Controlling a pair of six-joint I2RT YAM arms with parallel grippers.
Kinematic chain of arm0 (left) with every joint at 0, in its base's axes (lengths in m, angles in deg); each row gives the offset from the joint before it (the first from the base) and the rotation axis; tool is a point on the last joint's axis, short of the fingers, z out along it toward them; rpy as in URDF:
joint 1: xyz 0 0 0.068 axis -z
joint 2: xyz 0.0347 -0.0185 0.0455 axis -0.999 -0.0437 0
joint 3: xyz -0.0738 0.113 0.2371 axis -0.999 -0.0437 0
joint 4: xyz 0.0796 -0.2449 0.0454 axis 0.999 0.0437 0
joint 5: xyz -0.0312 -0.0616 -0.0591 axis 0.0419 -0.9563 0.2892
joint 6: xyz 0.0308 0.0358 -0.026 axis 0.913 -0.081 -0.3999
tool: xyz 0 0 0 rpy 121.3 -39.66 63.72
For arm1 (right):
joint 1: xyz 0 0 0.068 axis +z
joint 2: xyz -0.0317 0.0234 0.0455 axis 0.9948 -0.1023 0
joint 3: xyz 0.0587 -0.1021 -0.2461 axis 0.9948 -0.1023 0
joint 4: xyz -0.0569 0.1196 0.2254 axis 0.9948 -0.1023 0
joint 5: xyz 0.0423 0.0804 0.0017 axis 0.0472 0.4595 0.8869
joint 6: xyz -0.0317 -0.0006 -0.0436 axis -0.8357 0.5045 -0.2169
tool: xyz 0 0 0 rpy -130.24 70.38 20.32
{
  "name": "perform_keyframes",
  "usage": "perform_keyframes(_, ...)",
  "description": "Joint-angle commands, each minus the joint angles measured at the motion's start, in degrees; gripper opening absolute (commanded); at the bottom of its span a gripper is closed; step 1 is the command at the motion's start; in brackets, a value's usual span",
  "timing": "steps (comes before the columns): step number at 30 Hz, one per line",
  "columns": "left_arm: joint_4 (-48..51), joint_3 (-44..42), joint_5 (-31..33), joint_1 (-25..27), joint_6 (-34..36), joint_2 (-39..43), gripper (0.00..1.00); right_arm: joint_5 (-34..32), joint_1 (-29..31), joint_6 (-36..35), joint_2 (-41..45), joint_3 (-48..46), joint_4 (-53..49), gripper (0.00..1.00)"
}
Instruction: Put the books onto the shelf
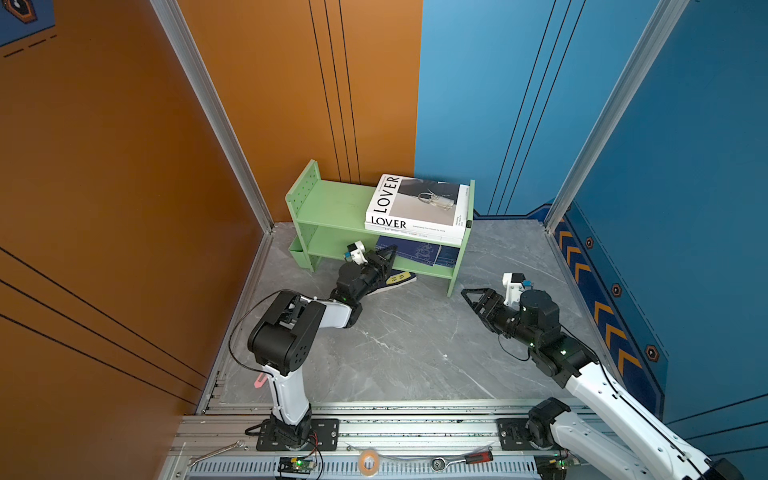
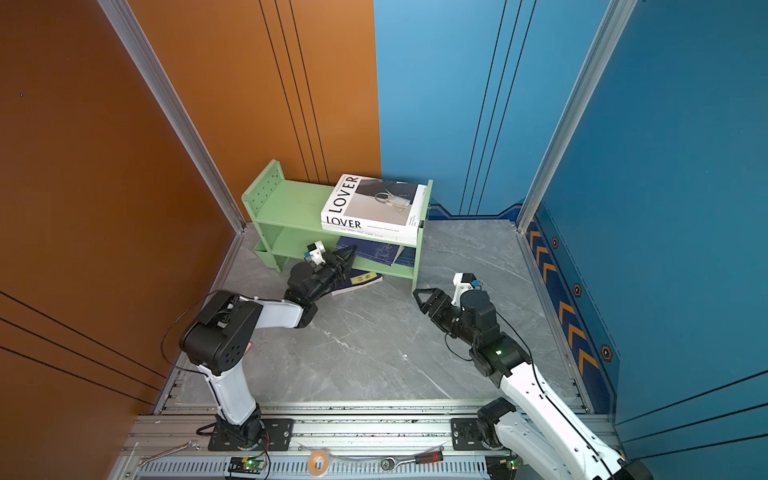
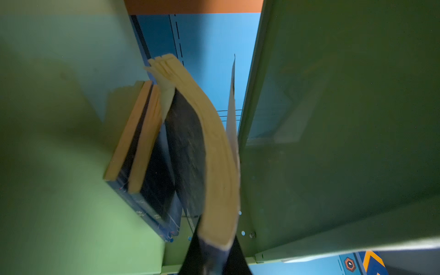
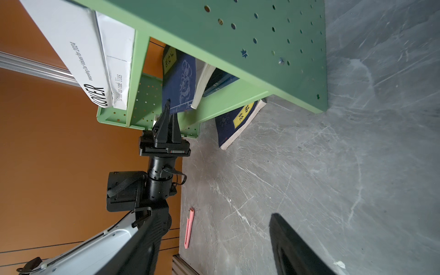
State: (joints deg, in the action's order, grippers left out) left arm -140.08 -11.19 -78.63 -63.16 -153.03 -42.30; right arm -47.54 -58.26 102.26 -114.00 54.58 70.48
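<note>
Left wrist view puts me inside the lower tier: my left gripper (image 3: 215, 250) is clamped on a thin navy book with cream page edges (image 3: 216, 166), its pages bowed. In both top views that gripper reaches into the front of the light green two-tier shelf unit with peg-holed side panels (image 1: 332, 203), which stands at the back of the grey marble-patterned tabletop (image 1: 407, 353), its green side bin (image 1: 297, 249) on the left end. The held book stands tilted on the lower tier, beside more navy books (image 1: 448, 255) lying flat to its right; I cannot tell how many. Below the wrist, another navy book with a yellow title label (image 1: 400, 279) lies on the tabletop, one end tucked under the shelf's front edge. On the top tier's right half, the large white "LOVER" book with a grey photo (image 1: 415, 199) lies flat on a second white book (image 1: 432, 237). Right of the shelf, my right gripper (image 1: 468, 298) hovers over the tabletop with its jaws apart, empty.
</note>
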Motion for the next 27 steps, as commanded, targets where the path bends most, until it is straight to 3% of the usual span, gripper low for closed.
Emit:
perform_keyframes(1,0.73,4.44,2.95,1.37,2.68,-1.02,0.00,-2.43,-0.20,-0.38,2.21,-0.65,-3.14,0.73)
perform_keyframes(10,5.55,12.22,6.18,4.00,2.89,-5.01,0.00,-5.57,-0.38,-0.82,6.37,-0.84,-6.97,0.74)
perform_keyframes(27,29.50,20.26,12.35,8.25,8.83,-5.38,0.00,-6.31,-1.69,-1.79,7.24,-0.41,-8.83,0.75)
